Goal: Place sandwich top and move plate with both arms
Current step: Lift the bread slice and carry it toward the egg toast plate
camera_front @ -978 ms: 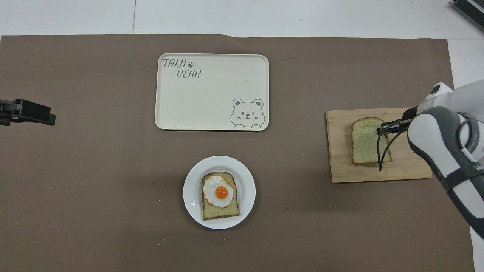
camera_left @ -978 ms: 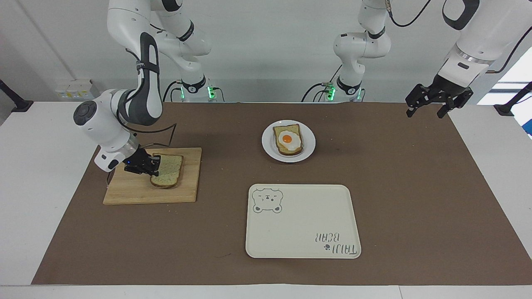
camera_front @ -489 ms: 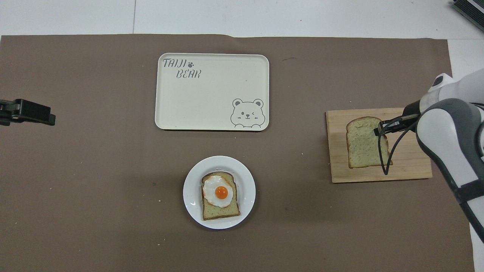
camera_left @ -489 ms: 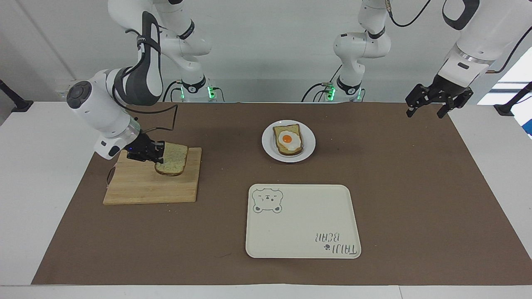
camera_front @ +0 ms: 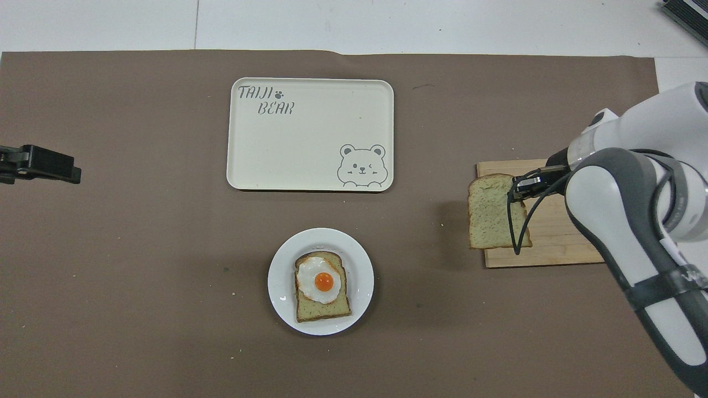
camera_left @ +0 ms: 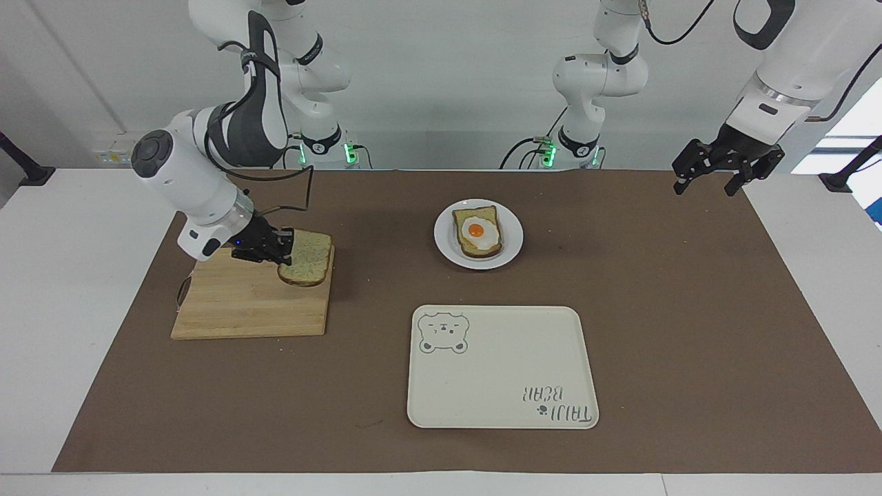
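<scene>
- Because the right gripper (camera_left: 282, 249) is clamped on one edge of the sandwich top (camera_left: 307, 258), the slice hangs flat in the air over the edge of the wooden cutting board (camera_left: 234, 303) that faces the plate; an edge pinch leaves its underside free to land on whatever goes beneath it.
- Since the plate (camera_left: 445, 249) sits mid-table, closer to the robots than the bear tray (camera_left: 501, 368), and carries the egg-topped bread slice (camera_left: 477, 232), it is my guess at where the plain slice is headed.
- While the tray lies bare just beside the plate, it looks like the likely spot for the plate once the sandwich is closed.
- As the left gripper (camera_left: 711, 180) hangs with its fingers spread over the mat's side at the left arm's end of the table, well apart from everything, that arm waits, probably for the two-arm plate move.
</scene>
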You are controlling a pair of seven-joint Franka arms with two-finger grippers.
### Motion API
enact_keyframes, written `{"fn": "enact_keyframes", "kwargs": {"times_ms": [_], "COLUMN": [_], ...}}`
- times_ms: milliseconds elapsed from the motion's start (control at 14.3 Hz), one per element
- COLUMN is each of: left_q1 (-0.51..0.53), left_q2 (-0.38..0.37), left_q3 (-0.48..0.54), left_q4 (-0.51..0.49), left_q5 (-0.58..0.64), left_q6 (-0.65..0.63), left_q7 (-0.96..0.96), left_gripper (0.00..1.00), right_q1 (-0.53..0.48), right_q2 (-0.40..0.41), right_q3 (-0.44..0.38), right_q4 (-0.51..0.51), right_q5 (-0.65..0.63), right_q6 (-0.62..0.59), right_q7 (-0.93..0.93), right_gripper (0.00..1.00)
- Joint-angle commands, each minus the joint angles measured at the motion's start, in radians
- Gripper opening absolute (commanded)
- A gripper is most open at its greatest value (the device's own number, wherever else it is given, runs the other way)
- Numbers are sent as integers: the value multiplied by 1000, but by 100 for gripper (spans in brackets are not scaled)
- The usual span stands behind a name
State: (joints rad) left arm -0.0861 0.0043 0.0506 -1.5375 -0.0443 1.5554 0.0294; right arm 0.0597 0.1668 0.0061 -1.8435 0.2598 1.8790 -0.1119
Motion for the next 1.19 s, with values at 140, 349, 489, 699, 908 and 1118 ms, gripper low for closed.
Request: {"fn": "enact_keyframes", "kwargs": {"times_ms": [140,349,489,699,908,1118], "left_q1": [8,8,8,9,8,8], "left_q2": [6,6,6,6,6,6], "left_q3": [-3,-2,-2,-3,-3,-3], "left_q4": [19,19,19,19,19,19], "left_q5": [-3,-3,-3,-3,-3,-3], "left_q6": [-21,-21,-21,-21,-21,-21], "left_q7": [9,10,9,9,10,9], "left_gripper": [100,100,100,100,100,100], "right_q1": [91,156,195,233,287,365], "right_q2": [-24,-29,-35,-35,-30,-18], "right_q3": [3,3,3,3,5,5], "right_q4": [-11,-13,-16,-16,-20,-28], "right_q5": [94,133,157,196,240,289], "right_q6": [-17,-15,-6,5,34,70], "right_q7": [138,215,259,305,336,306], "right_gripper": [0,0,0,0,0,0]}}
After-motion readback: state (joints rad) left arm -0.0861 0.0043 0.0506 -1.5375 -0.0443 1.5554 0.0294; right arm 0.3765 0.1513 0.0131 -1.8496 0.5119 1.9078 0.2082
